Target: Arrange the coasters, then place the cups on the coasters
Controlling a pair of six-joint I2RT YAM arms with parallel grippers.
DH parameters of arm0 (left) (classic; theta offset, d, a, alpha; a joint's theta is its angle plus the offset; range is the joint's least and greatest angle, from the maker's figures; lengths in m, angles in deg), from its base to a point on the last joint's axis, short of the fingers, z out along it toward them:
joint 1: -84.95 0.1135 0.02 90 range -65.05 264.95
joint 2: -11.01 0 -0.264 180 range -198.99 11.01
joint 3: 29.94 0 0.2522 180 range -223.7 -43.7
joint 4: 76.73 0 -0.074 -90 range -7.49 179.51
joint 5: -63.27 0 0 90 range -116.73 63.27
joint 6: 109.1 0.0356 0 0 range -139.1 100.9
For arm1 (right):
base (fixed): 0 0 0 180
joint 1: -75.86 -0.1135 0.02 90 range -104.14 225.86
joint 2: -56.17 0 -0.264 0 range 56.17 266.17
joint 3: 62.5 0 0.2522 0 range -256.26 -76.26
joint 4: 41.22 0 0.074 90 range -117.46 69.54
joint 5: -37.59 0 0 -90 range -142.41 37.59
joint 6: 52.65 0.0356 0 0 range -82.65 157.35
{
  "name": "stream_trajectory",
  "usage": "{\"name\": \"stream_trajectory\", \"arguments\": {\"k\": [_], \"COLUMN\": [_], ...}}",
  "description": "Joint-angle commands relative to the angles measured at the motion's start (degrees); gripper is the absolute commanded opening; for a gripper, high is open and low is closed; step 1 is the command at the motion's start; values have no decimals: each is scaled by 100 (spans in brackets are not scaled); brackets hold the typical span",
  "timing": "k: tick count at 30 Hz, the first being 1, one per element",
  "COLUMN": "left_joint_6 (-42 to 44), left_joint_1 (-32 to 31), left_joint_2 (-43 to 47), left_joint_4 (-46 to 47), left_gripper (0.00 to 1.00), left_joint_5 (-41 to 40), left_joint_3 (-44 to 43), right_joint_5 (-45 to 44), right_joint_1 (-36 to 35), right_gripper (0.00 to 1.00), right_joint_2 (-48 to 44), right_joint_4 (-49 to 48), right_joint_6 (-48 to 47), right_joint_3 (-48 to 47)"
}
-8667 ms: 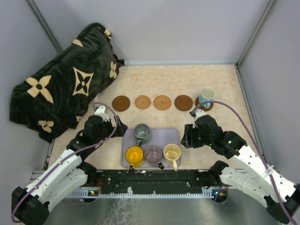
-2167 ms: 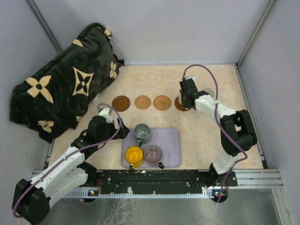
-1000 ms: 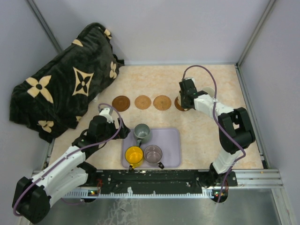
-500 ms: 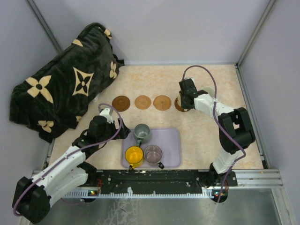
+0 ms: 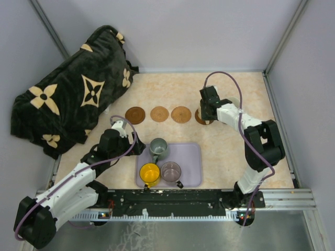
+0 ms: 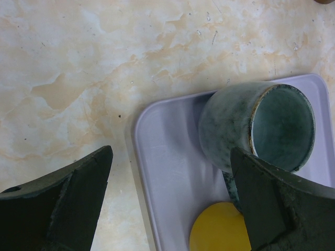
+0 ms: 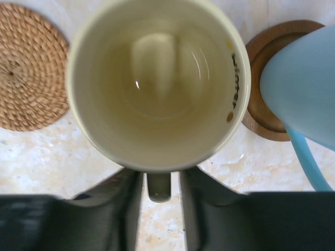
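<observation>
Right wrist view: the cream cup [image 7: 159, 83] fills the frame, mouth up, glossy and empty inside, with small dark marks on its rim at 3 o'clock. Its handle [image 7: 158, 194] points to 6 o'clock between the fingers of the right gripper [image 7: 160, 178], whose jaws stand a little apart, a sliver of gap on either side of the handle. At the cup's 9 o'clock lies a woven coaster [image 7: 26, 68]; at 3 o'clock the blue cup [image 7: 303, 89] sits on a dark coaster [image 7: 261, 112]. In the top view the cream cup is hidden under the gripper, fourth in the row, with three bare coasters [image 5: 159, 113] at its 9 o'clock. The tray [image 5: 191, 157] holds the green cup [image 5: 158, 148] at 11 o'clock, the yellow cup [image 5: 150, 173] at 7 and the purple cup [image 5: 170, 171] at 6. The left gripper [image 6: 170, 157], jaws wide apart, hovers over the tray's 11 o'clock corner beside the green cup.
</observation>
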Motion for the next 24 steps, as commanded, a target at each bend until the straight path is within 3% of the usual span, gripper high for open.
{"name": "stream_trajectory", "arguments": {"k": [1, 24], "left_joint_6": [-31, -57], "left_joint_1": [-43, -44], "left_joint_2": [-23, 97], "left_joint_4": [136, 60], "left_gripper": [100, 100], "left_joint_5": [65, 72], "left_joint_3": [-16, -1], "right_joint_5": [-46, -1], "right_joint_1": [24, 16], "right_gripper": [45, 50], "right_joint_2": [-83, -859], "right_joint_4": [-163, -137], "right_joint_6": [-17, 134], "right_joint_3": [-327, -3]}}
